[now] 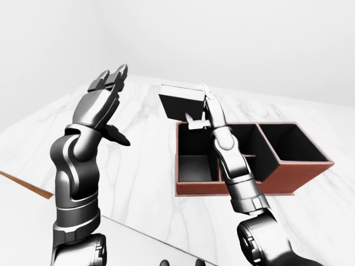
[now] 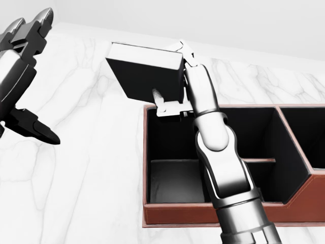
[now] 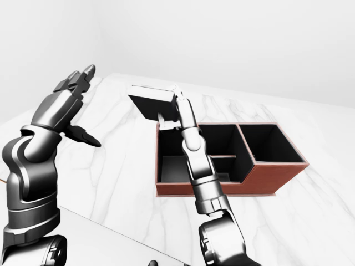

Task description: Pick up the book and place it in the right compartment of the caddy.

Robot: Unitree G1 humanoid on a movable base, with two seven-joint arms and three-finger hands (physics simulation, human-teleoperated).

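Note:
A black book [image 2: 144,76] with white page edges hangs tilted in the air over the upper left corner of the caddy [image 2: 170,214]. My right hand [image 2: 173,84] is shut on the book's right edge, thumb under the cover and fingers [image 2: 189,57] along the spine side. The caddy is a red-brown box with black compartments. Its right compartment [image 1: 288,145] holds nothing, and my right forearm crosses its left part. My left hand [image 1: 107,84] is raised at the left, open with fingers spread, well away from the book.
The caddy stands on a white marble tabletop [image 1: 144,183]. A thin brown edge [image 1: 25,185] shows at the far left of the left-eye view. A low divider [image 2: 254,160] splits the caddy's middle compartment.

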